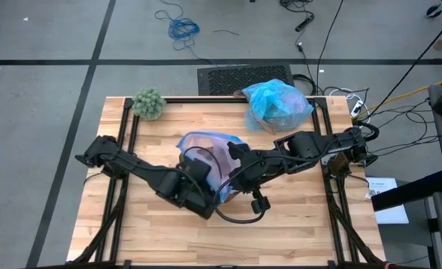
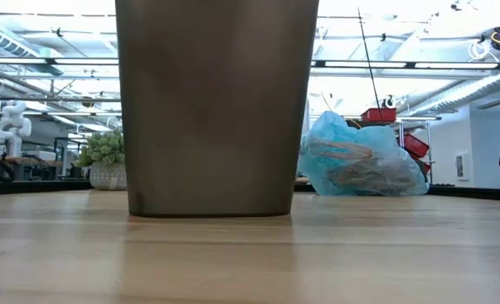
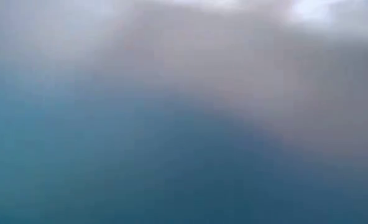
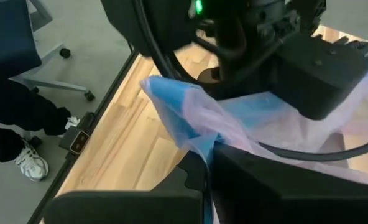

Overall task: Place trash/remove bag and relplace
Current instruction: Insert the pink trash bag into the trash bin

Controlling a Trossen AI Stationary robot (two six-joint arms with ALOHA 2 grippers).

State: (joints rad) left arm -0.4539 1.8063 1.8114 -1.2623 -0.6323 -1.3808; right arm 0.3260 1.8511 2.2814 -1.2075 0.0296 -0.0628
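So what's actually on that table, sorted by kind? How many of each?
Plastic bags: 2, blue bag and pink bag
Bins: 1, brown bin
Potted green plants: 1
Robot arms: 2, both at the pink bag
Total: 6

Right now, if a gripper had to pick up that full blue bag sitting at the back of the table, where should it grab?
Probably the gathered peak at the top of the blue bag, coming straight down from above. In the low view the bag bulges wide at its base and narrows upward, so the top offers loose plastic to pinch, and nothing stands over it.
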